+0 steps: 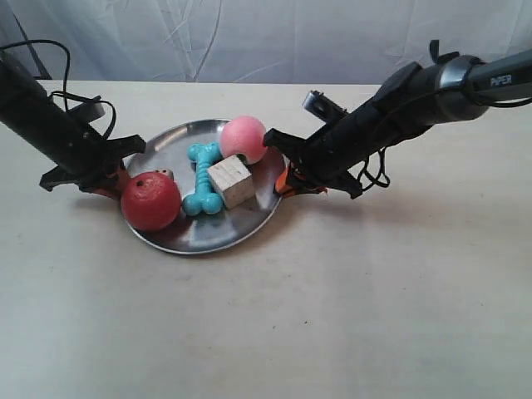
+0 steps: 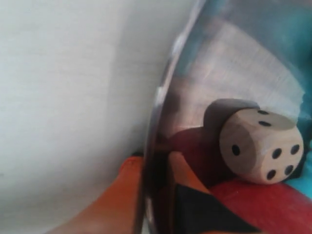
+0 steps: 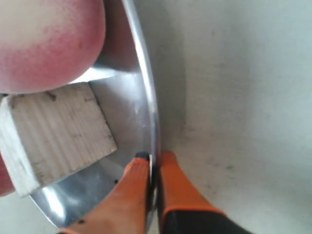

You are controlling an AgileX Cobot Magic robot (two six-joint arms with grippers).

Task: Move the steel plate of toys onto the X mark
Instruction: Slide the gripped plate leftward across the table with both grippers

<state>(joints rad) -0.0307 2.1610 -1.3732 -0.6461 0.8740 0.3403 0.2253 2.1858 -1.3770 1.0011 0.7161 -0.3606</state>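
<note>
- Exterior view is showing the steel plate (image 1: 208, 237) sitting between the two arms, over the far half of the pale table (image 1: 349, 316).
- The toys are lying inside the dish. The red ball (image 1: 151, 200) is resting against the rim at the exterior view's left, and the pink ball (image 1: 243, 139) is sitting at the far side. The turquoise bone (image 1: 203, 179) is lying between them, touching the wooden cube (image 1: 230, 181).
- A small wooden die (image 2: 261, 146) with black pips is sitting on the metal just beside the red ball.
- The left gripper (image 2: 155, 163), on the arm at the exterior view's left, is pinching the plate's rim. One orange finger (image 2: 117, 195) is pressing on the outside and the other is pressing inside the dish.
- The right gripper (image 3: 152, 163) is clamping the opposite rim, with its orange fingers (image 3: 134, 183) squeezing either side of the thin metal edge, near the cube.
- Whether the plate is resting on the table or hanging just above it, I cannot tell.
</note>
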